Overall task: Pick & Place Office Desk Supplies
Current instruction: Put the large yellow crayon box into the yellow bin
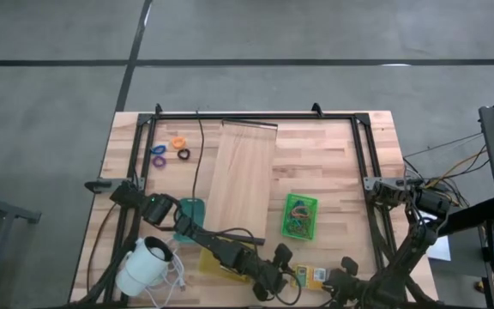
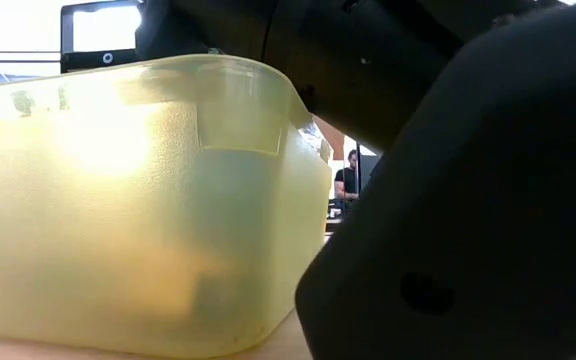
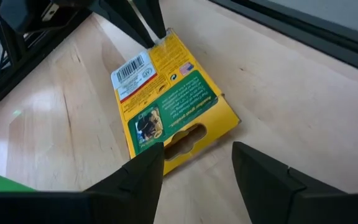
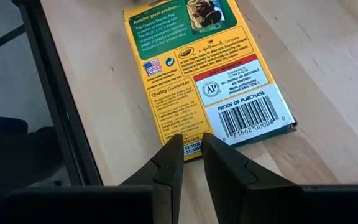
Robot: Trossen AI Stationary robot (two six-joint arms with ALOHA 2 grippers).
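Wooden slatted surface (image 1: 333,163) bordered by a dark metal frame, grey floor around it. A long pale board (image 1: 243,180) lies down the middle. Left of the board's far end sit small rings: orange ring (image 1: 177,142), purple ring (image 1: 158,150), black ring (image 1: 183,154) and a blue one (image 1: 159,161). Right of the board stands a green basket (image 1: 300,215) holding rubber bands. A white round corded device (image 1: 144,264) lies at the near left corner, with a teal object (image 1: 192,209) just beyond it.

At the near edge, between the two arms, a yellow and green card pack (image 3: 169,102) lies flat on the surface, printed back face up, barcode visible. The left end effector (image 3: 194,168) is partly open, fingers just short of the pack's hang-hole end, not touching it. The right end effector (image 4: 191,158) sits at the opposite, barcode end, fingers nearly together and their tips at the pack's edge.

Low view is filled by a translucent yellowish bin (image 2: 148,200) and a dark arm body; a person (image 2: 349,178) stands far behind
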